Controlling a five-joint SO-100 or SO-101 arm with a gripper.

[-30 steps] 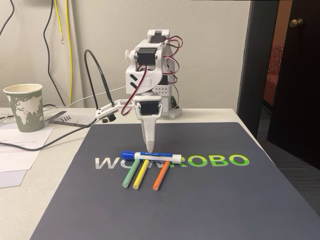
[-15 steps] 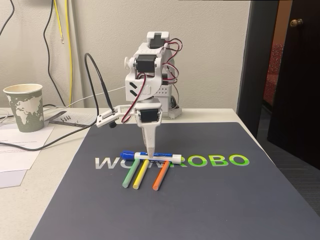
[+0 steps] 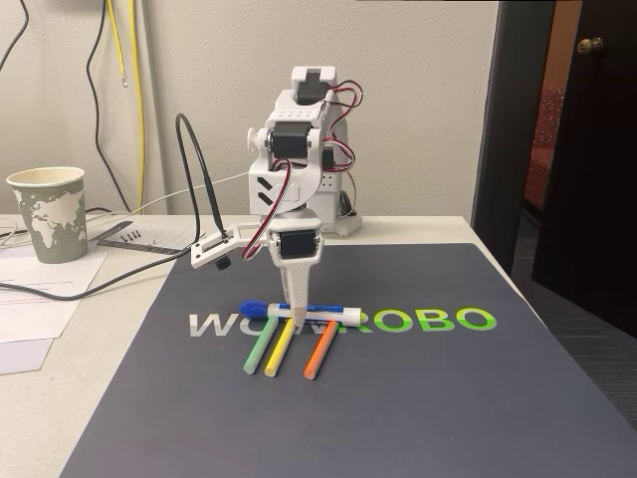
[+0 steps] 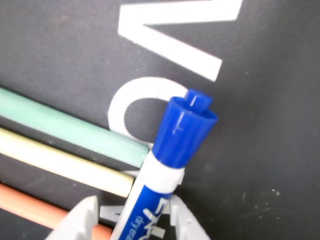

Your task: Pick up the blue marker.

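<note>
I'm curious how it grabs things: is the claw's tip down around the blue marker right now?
Yes: in the wrist view the claw has one white finger on each side of the blue marker, which lies on the dark mat.

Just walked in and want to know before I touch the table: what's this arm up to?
The small white arm is reaching straight down over the blue marker, which lies flat on the dark mat across the top ends of a green stick, a yellow stick and an orange stick. In the wrist view its pincer straddles the marker's white barrel just behind the blue cap, fingers on either side. The marker is not lifted yet. A paper cup stands off to the left in the fixed view.
</note>
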